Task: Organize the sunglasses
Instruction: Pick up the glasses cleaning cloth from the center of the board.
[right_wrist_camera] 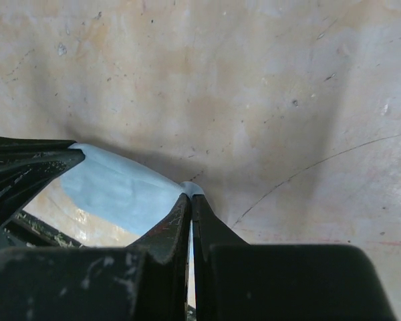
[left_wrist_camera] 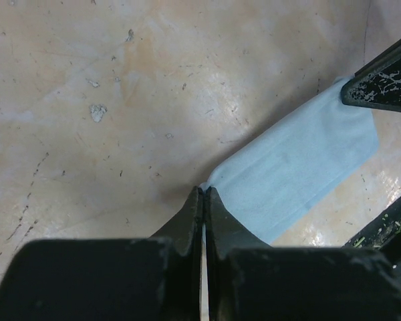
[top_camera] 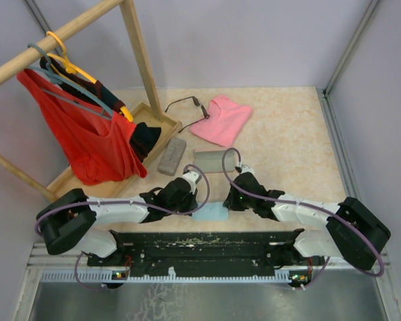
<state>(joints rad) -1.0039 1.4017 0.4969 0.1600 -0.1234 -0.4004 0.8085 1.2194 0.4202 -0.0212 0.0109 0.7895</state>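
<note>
My left pincer was clenched on one corner of the blue cloth. My right pincer was clenched on another corner, so the cloth stretched between them. The sunglasses lay well apart, far ahead of both pincers, just beside a pink cloth.

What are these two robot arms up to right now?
Both arms hold one light-blue cloth, stretched between them near their bases. The left pincer is shut on one corner, the right pincer on the opposite end. A pair of sunglasses lies untouched farther back, beside a pink item.
</note>
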